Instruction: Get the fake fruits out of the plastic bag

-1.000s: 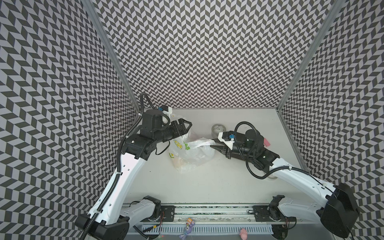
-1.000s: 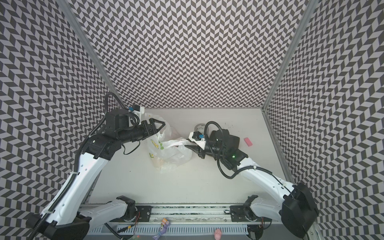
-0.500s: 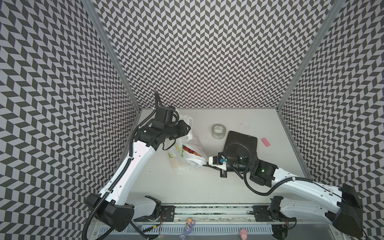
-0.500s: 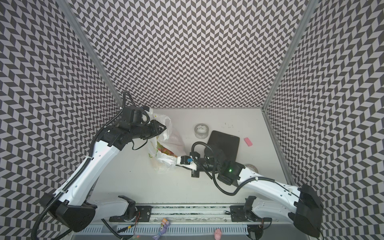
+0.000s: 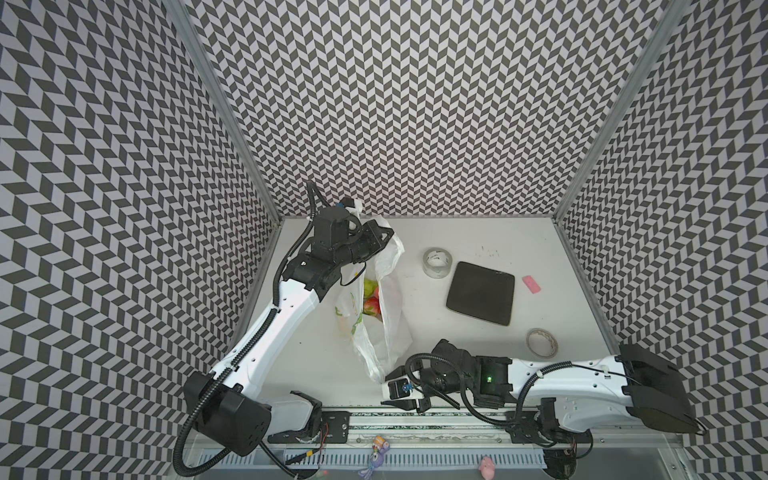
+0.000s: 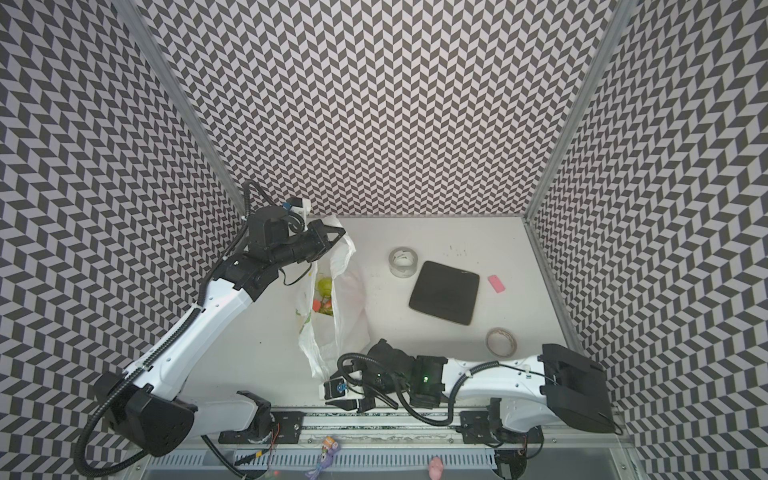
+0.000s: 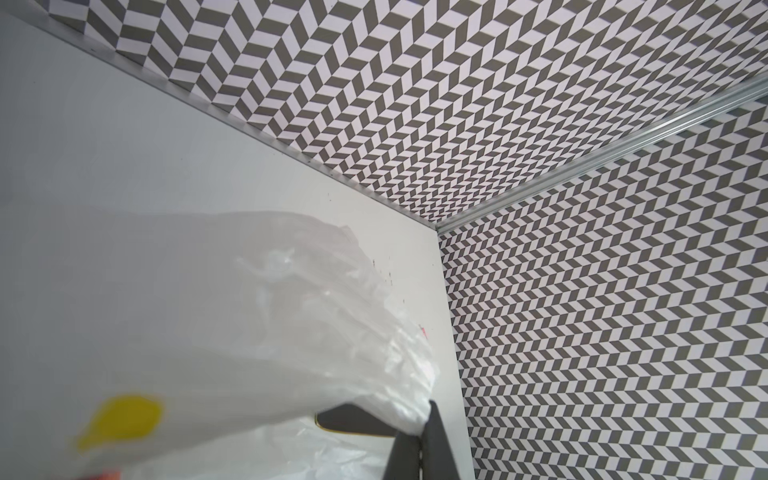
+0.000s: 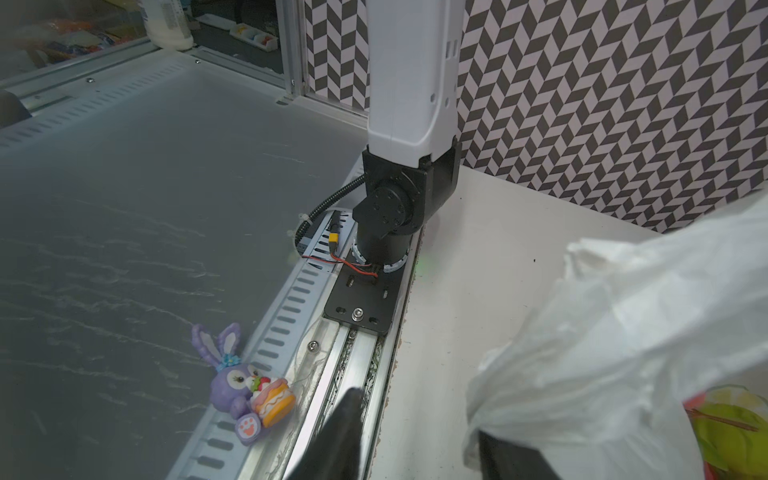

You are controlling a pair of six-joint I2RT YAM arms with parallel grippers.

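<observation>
Change: right gripper (image 8: 415, 415) has pulled back beside the front rail (image 5: 457, 419); plastic bag (image 5: 384, 332) now stretches longer.
Plastic bag: on the left half of the table (image 5: 478, 345), far end raised; fake fruits (image 5: 371, 297) inside, mid-length.
Left gripper (image 7: 424, 415): pinched on the bag's far end.
Right gripper: fingers apart, bag touching one.

This is looking like a robotics lab test cell. Chevron-patterned panels (image 5: 415, 104) are boxing in the pale counter (image 5: 519, 237) on three sides, with aluminium corner strips (image 5: 232, 124) joining them. Along the counter's open front edge, a metal rail (image 5: 395, 426) is carrying the bases of the white left arm (image 5: 282, 320) and right arm (image 5: 573, 374). A slotted duct (image 5: 436, 459) is running just beyond that edge.
</observation>
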